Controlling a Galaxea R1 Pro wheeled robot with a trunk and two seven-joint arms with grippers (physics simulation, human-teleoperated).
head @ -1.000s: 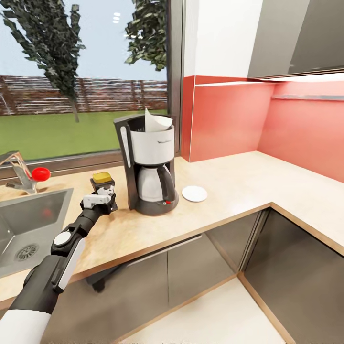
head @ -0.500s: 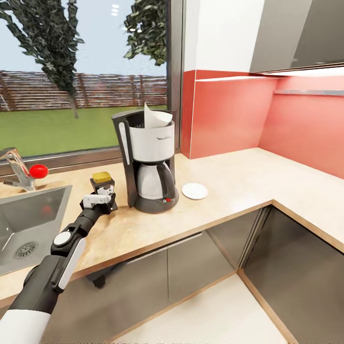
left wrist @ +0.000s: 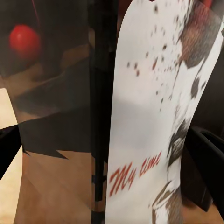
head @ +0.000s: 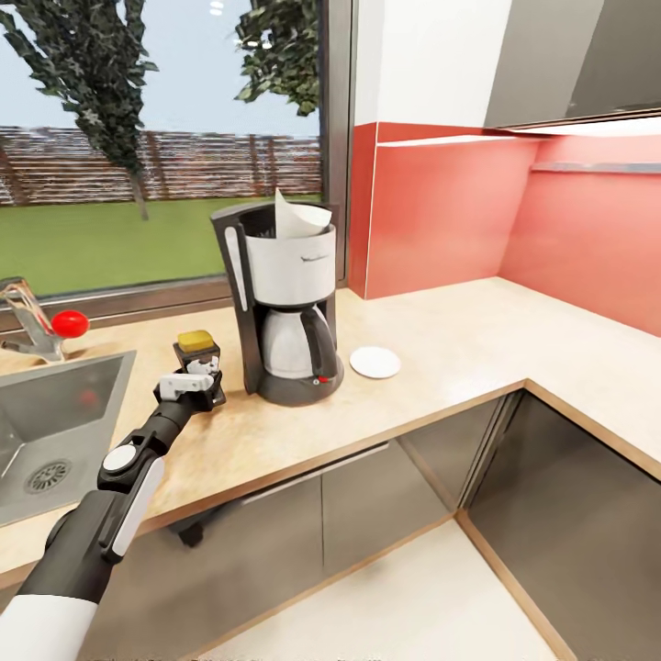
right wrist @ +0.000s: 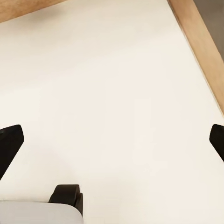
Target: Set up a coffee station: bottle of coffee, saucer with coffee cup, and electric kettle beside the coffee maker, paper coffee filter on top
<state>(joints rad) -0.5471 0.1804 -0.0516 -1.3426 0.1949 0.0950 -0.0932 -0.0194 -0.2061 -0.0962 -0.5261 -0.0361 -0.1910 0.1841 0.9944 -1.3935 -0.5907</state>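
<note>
A wide window (head: 156, 147) looks out on green lawn, a dark slatted fence and two trees under pale blue sky. Just right of the window stands a white wall panel (head: 427, 60) above a coral-red backsplash (head: 441, 216) that turns the corner. Grey upper cabinets (head: 578, 60) hang further right, a bright strip beneath them. Below the window, glossy dark grey cabinet doors (head: 367, 500) meet a cream floor (head: 413, 606).

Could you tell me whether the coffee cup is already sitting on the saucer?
No, the saucer lies bare on the countertop.
</note>
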